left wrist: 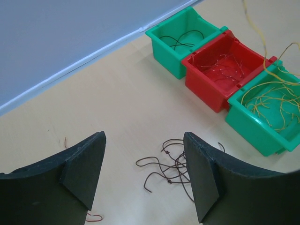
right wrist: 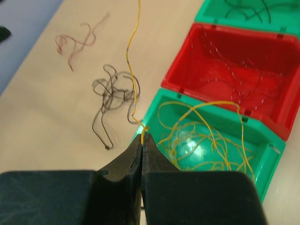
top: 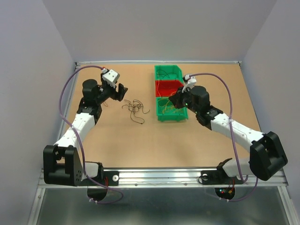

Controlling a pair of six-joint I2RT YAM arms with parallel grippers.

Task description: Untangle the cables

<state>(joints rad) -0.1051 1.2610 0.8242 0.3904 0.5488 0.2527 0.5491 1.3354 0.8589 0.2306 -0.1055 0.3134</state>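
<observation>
A loose tangle of dark brown cables (top: pixel 136 110) lies on the table left of the bins; it also shows under my left wrist (left wrist: pixel 172 166) and from the right wrist (right wrist: pixel 110 91). My left gripper (top: pixel 119 92) hangs open above and left of it, nothing between its fingers (left wrist: pixel 144 138). My right gripper (top: pixel 177 100) is shut on a yellow cable (right wrist: pixel 132 56) above the near green bin; the jaws (right wrist: pixel 142 135) pinch its end and the strand rises away. A reddish strand (right wrist: pixel 75 41) lies farther left.
Three bins stand in a row right of centre: a far green bin (top: pixel 177 71) with black cables, a red bin (top: pixel 158 87) with reddish ones, a near green bin (top: pixel 161 117) with yellow ones. A small red piece (left wrist: pixel 95 218) lies by my left finger.
</observation>
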